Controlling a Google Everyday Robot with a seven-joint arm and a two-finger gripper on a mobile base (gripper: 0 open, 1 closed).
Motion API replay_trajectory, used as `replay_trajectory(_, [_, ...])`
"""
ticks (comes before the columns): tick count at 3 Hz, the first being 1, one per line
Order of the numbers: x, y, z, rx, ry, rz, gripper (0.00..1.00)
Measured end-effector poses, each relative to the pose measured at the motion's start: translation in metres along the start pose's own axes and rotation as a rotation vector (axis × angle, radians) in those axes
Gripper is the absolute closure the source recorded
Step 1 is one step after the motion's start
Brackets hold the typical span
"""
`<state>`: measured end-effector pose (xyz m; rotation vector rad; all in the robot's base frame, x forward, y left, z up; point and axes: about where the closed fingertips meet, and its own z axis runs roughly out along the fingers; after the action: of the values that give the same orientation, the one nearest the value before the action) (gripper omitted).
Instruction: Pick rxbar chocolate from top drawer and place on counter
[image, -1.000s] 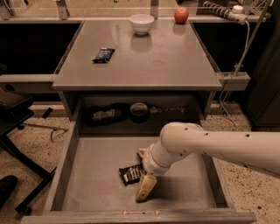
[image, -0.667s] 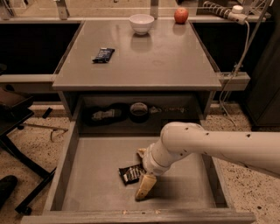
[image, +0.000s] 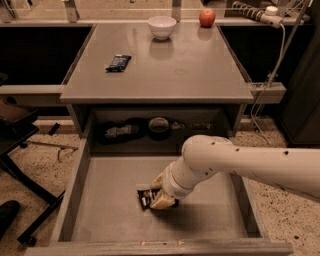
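Observation:
The rxbar chocolate (image: 144, 198), a small dark wrapper with white lettering, lies on the bottom of the open top drawer (image: 100, 200), near its middle. My gripper (image: 161, 194) reaches down into the drawer on the white arm (image: 240, 160) from the right. Its tan fingers (image: 163, 201) are closed over the bar's right end, and the bar's left end and a bit of its right end show. The bar still rests on the drawer floor. The grey counter (image: 175, 70) lies above and behind the drawer.
On the counter are a dark blue wrapped bar (image: 118, 62), a white bowl (image: 162, 26) and a red apple (image: 207, 17). Dark items and a tape roll (image: 159, 125) sit in the recess behind the drawer. A chair base (image: 20, 150) stands at left; a cable (image: 272, 65) hangs at right.
The lower tan finger has drawn in toward the bar, and the gripper now sits closed over the bar's right end. The bar has shifted and turned slightly.

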<state>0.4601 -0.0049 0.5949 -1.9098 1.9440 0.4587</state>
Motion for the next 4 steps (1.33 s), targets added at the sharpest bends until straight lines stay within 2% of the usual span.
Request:
replay_trajectory(1, [-0.002, 0.0, -0.003, 0.0, 0.0, 0.0, 1.0])
replay_trajectory(3, [-0.011, -0.002, -0.014, 0.02, -0.008, -0.023, 1.0])
replay_trajectory(4, [-0.044, -0.006, -0.06, 0.069, -0.061, -0.096, 1.0])
